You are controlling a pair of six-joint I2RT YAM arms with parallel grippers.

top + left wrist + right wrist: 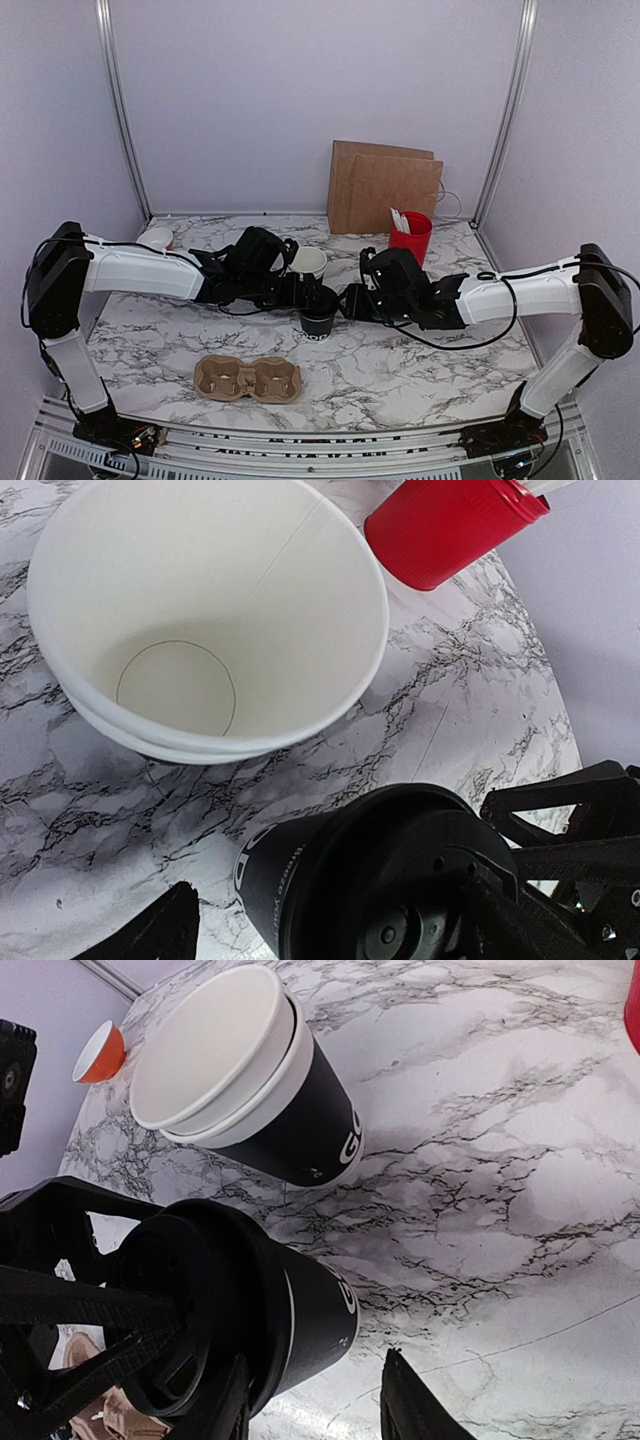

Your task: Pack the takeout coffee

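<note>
At the middle of the marble table [400, 375], a black takeaway cup [318, 325] with a black lid [400, 855] on it is being flanked by both arms; it is being straddled by the left gripper [312, 298], whose jaws are being held wide, the one finger [150, 930] shown in the left wrist view standing clear of the cup's wall; the right gripper [315, 1400] is being held just beside the cup from the other side, its jaws partly apart near the cup's lid, and whether anything is being pinched cannot be told. Just behind the lidded cup, two nested open cups [290, 1130], white inside and black-walled with white lettering, are being seen upright on the table; a cardboard cup carrier [248, 379] is being shown nearer the arm bases, apart from every cup. A red cup [410, 238] with white utensils [398, 220] and a brown paper bag [385, 187] are being shown at the back; a small orange-and-white bowl [155, 238] at far left.
</note>
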